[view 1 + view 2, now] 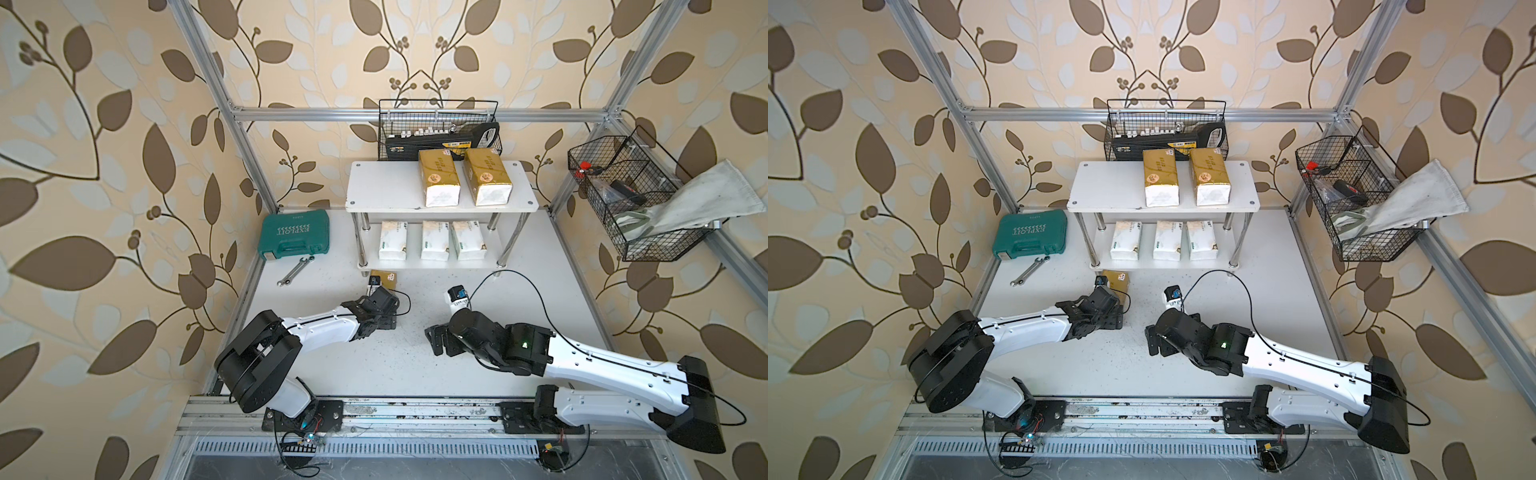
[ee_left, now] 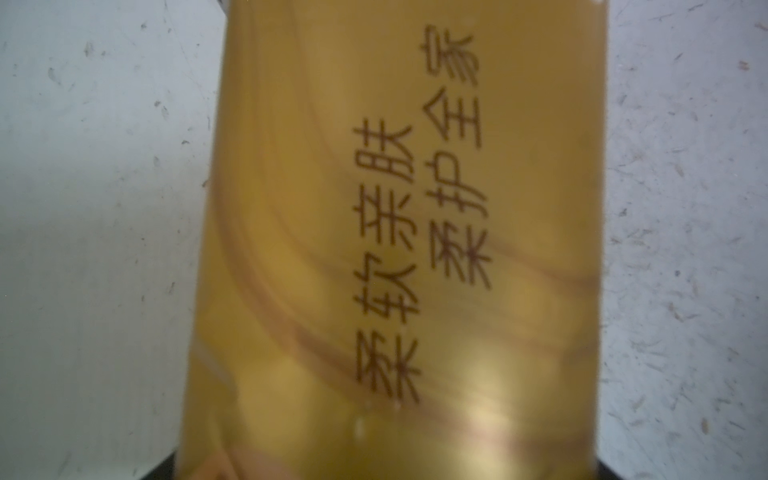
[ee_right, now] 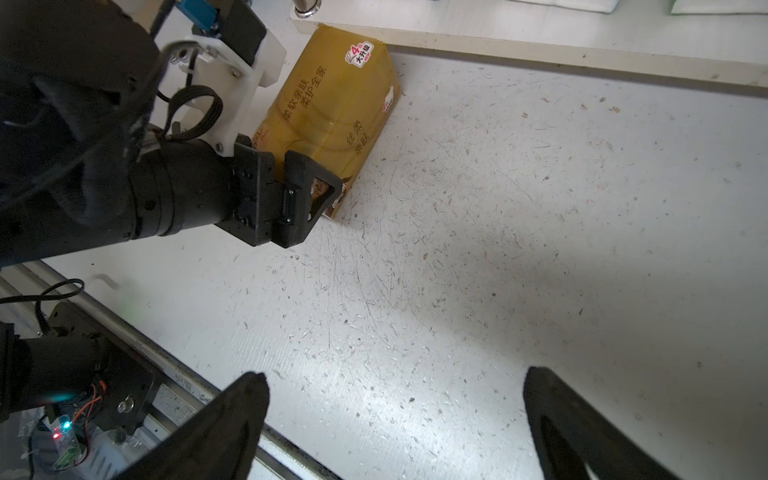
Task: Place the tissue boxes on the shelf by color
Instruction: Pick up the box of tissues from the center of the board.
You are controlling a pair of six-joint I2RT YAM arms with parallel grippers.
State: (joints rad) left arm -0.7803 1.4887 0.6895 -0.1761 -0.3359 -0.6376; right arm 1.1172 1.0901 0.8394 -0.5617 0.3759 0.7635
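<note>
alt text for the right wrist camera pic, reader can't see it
The left gripper straddles the near end of a gold tissue pack lying on a scuffed white table, by the bottom board of the shelf. The right gripper stands wide open in the foreground.

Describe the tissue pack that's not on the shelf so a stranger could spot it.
Find the white two-level shelf at the back of the table. By its front left leg lies one gold tissue pack, the left hand at its near end. It's the only pack off the shelf; the other gold packs sit on top, white packs below.
</note>
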